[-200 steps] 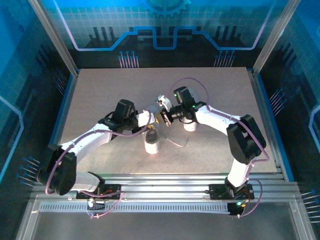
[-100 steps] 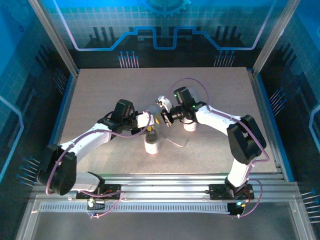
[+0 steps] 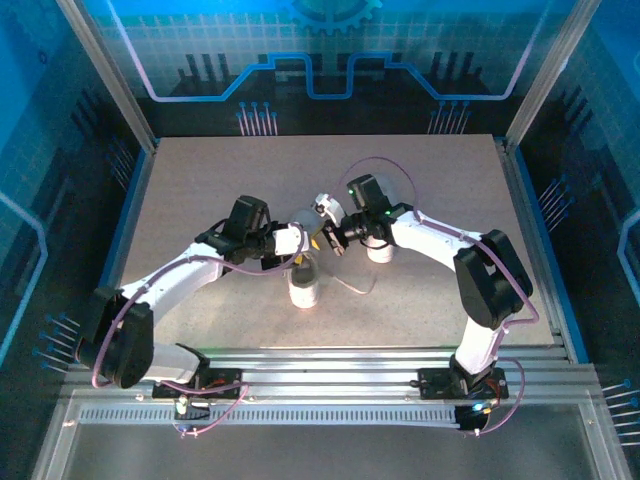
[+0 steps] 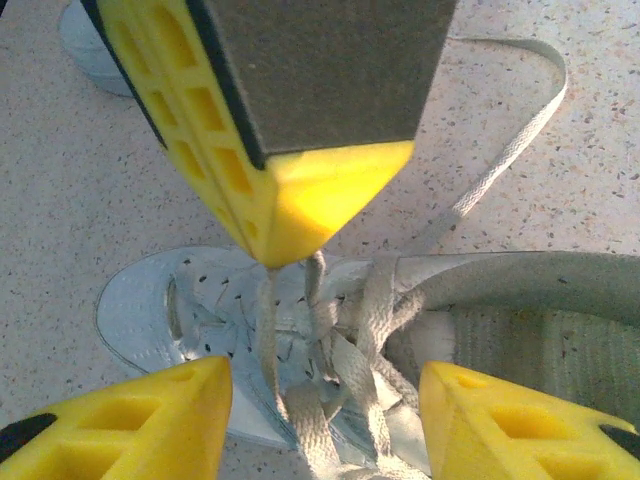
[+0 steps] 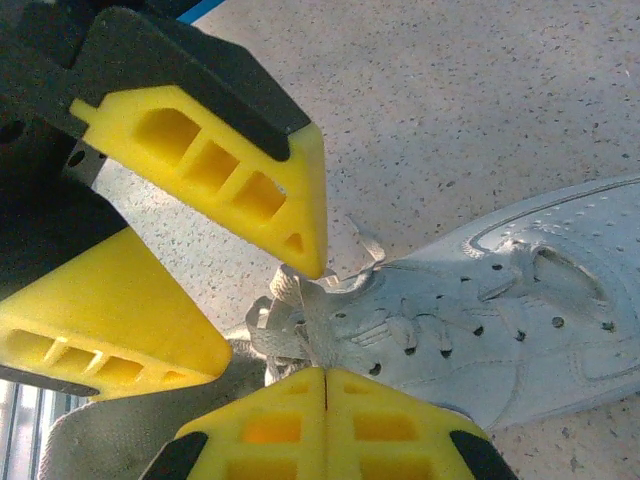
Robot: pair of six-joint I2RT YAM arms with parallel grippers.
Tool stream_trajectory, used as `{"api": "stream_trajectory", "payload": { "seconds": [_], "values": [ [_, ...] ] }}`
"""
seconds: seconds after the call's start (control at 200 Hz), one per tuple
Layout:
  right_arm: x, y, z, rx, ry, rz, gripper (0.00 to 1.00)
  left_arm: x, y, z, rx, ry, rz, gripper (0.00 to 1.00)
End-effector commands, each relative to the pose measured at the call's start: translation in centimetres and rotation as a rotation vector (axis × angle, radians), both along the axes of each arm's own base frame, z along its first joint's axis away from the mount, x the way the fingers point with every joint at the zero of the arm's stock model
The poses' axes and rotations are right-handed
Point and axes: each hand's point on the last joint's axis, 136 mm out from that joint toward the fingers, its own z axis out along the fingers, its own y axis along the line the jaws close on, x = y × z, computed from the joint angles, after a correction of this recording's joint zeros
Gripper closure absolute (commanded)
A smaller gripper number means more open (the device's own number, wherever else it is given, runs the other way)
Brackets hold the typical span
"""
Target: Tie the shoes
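Shoes (image 3: 304, 288) sit on a speckled beige table (image 3: 200, 180) walled by glowing blue panels (image 3: 330, 40); left gripper (image 4: 325, 370) gapes open, right gripper (image 5: 325, 372) pinches a lace (image 4: 265, 320).

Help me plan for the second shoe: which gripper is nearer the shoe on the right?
Right. The right gripper, shut above the middle shoe, sits just left of the right-hand shoe. The left gripper, open, is beyond it, farther left.
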Motion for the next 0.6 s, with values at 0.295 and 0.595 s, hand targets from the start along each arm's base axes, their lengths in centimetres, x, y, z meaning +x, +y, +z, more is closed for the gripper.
{"api": "stream_trajectory", "payload": {
  "seconds": [0.295,0.595],
  "values": [
    [-1.2,0.19,1.28,0.002,-0.044,0.082,1.0,0.8,-1.22,0.39,-0.013,0.021,-0.046,0.44],
    [-1.4,0.29,1.38,-0.008,-0.064,0.094,1.0,0.7,-1.37,-0.1,0.014,0.053,-0.067,0.48]
  ]
}}
